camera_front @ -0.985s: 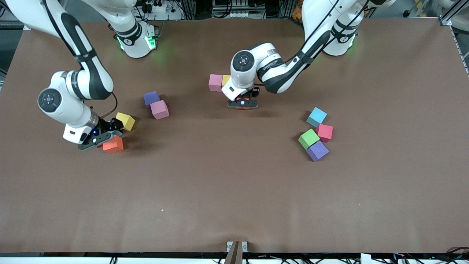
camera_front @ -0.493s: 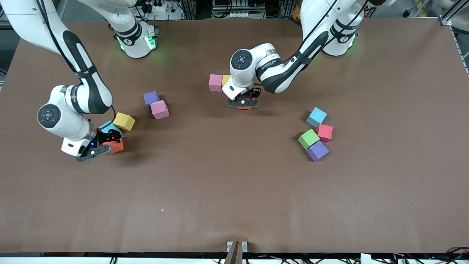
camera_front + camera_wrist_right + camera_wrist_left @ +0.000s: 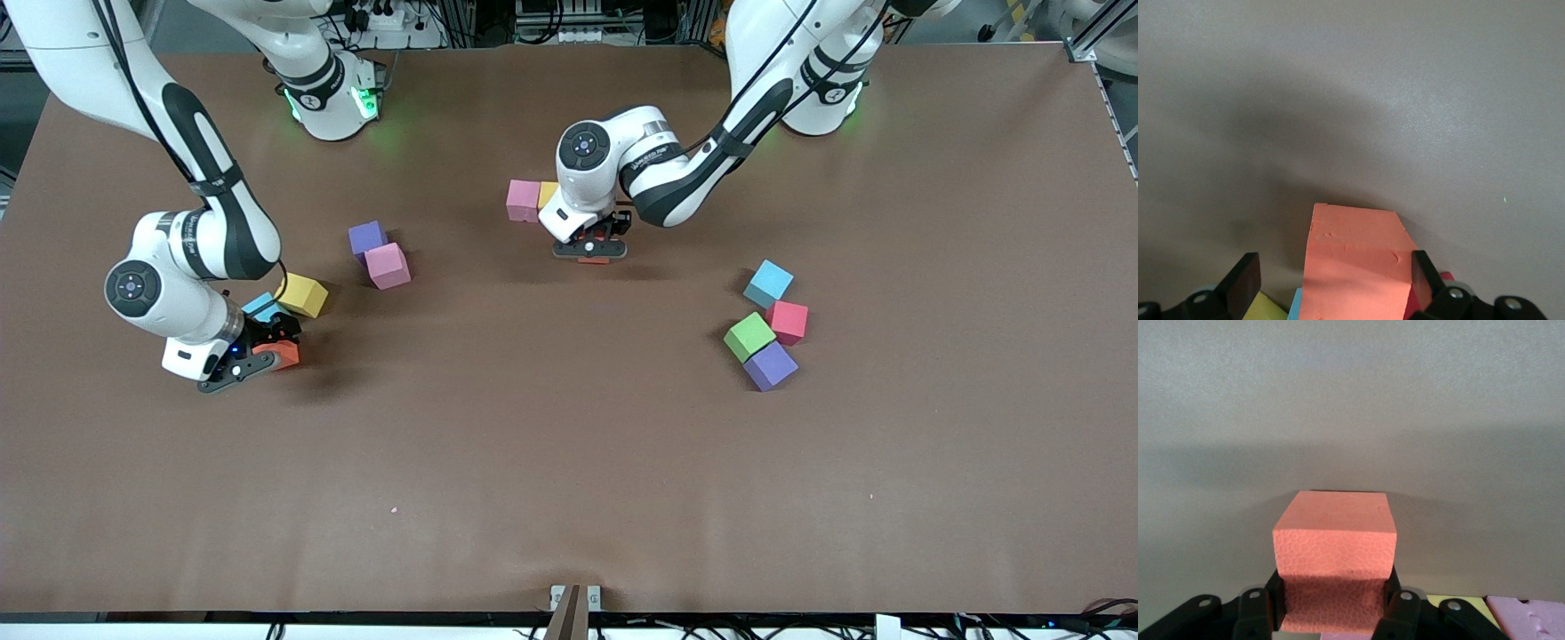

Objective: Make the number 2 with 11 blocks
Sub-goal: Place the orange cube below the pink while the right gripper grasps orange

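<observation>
So, on the brown counter [image 3: 569, 462], an orange block [image 3: 1335, 557] is gripped between the two fingers of the left hand [image 3: 589, 252]. That hand is down low in the middle of the counter, just beside a pink block [image 3: 523, 199] and a yellow block [image 3: 548, 193] that sit touching each other, and slightly nearer the front camera than those two. In the left wrist view the orange block is seen pinched on both sides, with its lower edge looking to be on the counter, though contact can't be fully confirmed. Only a sliver of that block is seen under the hand in the front view.

The right hand [image 3: 258, 351] is down toward the right arm's end of the counter, with its fingers spread around a second orange block [image 3: 1355, 267]. In the right wrist view one finger is seen touching the block while the other is held clear of it, so no grip is made yet. A light blue block [image 3: 260, 307] and another yellow block [image 3: 302, 294] are found just beside that hand.

Between the two hands, a purple block [image 3: 365, 237] and a second pink block [image 3: 388, 266] are set touching.

Toward the left arm's end, a cluster is seen: another light blue block [image 3: 768, 283], a red block [image 3: 788, 321], a green cube [image 3: 749, 337] and another purple block [image 3: 770, 365].
</observation>
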Controlling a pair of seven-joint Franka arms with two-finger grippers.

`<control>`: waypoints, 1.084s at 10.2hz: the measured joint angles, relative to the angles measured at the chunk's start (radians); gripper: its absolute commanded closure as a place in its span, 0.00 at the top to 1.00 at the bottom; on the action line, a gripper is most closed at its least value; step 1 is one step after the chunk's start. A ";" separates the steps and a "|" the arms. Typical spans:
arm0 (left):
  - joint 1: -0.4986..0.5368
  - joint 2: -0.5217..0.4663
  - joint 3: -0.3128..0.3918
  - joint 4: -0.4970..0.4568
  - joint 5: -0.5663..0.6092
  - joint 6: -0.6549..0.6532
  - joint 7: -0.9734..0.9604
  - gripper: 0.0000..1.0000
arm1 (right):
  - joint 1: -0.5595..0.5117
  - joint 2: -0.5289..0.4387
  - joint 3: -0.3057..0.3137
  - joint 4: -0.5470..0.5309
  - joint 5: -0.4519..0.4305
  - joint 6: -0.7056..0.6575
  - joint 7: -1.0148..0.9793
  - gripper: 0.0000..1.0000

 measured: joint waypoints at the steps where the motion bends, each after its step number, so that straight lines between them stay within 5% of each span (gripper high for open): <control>1: -0.006 0.002 0.000 0.000 0.000 0.000 -0.004 0.56 | 0.000 0.000 0.000 0.000 0.000 0.000 -0.005 1.00; 11: -0.026 0.004 0.000 0.000 0.000 0.004 -0.007 0.56 | -0.001 -0.006 -0.007 0.003 0.000 -0.042 -0.007 1.00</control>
